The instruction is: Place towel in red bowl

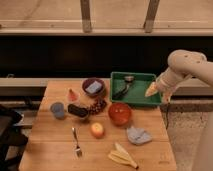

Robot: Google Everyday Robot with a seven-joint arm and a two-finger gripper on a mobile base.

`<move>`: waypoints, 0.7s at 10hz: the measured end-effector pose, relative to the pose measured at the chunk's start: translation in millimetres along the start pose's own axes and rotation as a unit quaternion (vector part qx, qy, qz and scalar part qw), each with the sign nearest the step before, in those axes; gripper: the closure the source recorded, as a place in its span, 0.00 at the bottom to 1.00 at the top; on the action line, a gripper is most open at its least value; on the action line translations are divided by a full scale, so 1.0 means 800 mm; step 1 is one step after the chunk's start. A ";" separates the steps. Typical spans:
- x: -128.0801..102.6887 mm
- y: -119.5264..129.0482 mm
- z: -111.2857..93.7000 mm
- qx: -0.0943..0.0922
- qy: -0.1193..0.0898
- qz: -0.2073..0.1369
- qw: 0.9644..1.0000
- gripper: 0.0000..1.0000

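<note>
1. Table (50, 150): wooden, crowded. Both task items are found at its front-right. Approach is best made from the right side, where no obj. is seen in the way.
2. Hand (152, 90): held above the table's right edge, just beside the right end of the green tray (142, 76) and well apart from the cloth. Fingers are spread; nothing is held. Judged: reach phase, grasp not yet made.
3. Red bowl (120, 114): set centre-right, in front of the tray, with an apple (97, 130) near its front-left. Release is best made low, over the bowl's centre, so that no cloth is left draped outside the rim.
4. Towel (137, 135): lies crumpled on the table, just front-right of the red bowl and apart from it, with a banana (122, 156) near. A top-down pinch on the highest fold is recommended. Sag is expected, so the cloth should be lifted clear of the rim before it is carried across.
5. Arm (187, 65): cut off at the right edge; base not seen.
6. Tray contents (124, 87): dark utensil, type not determinable.
7. Bowl interior: whether empty cannot be confirmed.
</note>
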 end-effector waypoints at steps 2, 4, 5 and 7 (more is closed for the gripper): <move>0.000 0.000 0.000 0.000 0.000 0.000 1.000 0.38; 0.000 0.000 0.000 0.000 0.000 0.000 1.000 0.38; 0.000 0.000 0.000 0.000 0.000 0.000 1.000 0.38; 0.004 0.006 0.008 0.013 0.008 -0.013 1.000 0.38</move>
